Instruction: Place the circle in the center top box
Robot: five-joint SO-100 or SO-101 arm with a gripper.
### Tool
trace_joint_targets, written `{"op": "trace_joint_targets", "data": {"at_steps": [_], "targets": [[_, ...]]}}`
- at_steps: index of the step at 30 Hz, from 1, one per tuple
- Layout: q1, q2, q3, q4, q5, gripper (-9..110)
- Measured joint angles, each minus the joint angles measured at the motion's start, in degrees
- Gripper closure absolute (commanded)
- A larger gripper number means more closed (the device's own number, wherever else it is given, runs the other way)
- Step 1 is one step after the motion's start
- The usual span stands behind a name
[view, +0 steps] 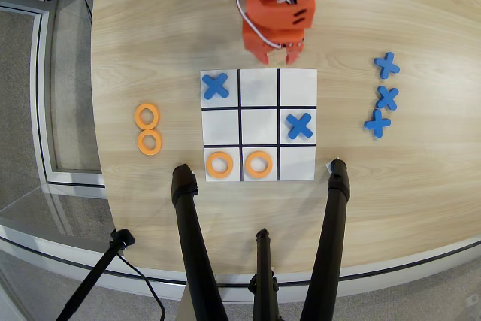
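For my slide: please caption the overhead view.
Orange ring lies in the grid's tripod-side middle cell; the claw sits beyond the far edge.

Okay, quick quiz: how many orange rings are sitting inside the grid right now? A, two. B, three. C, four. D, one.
A: two orange rings lie in the grid's row nearest the tripod legs, one in the overhead view's left cell and one in the middle cell; the other two sit off the grid.

Position: single overhead view, set above the table's [421, 186] near edge on a black tripod [262, 261].
Facing: straight down, the legs splaying into the bottom of frame.
Range: moderately high, taking in the whole grid [259, 125], the orange arm [276, 7] at top, and floor at left.
Overlap: none.
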Motion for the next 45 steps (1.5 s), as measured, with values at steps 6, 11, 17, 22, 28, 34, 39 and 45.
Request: {"op": "trace_joint_targets", "data": {"at_steps": [6,11,17,22,28,34,39,45], "targets": [[-3.7,14.5,11.2,5.2,-0.2,97],[-4.0,22.9,17.0,6.8,-1.1,102],[-3.6,29.8,17.9,8.8,-1.2,102],[-0.6,33.0,18.0,11.1,-1.2,102],[7.6,36.7,18.0,13.3,-1.2,102],[21.2,36.6,18.0,14.1,-1.2,101],[39.7,36.8,18.0,14.5,-1.2,101],[66.4,37.5,18.0,14.5,-1.2,101]]}}
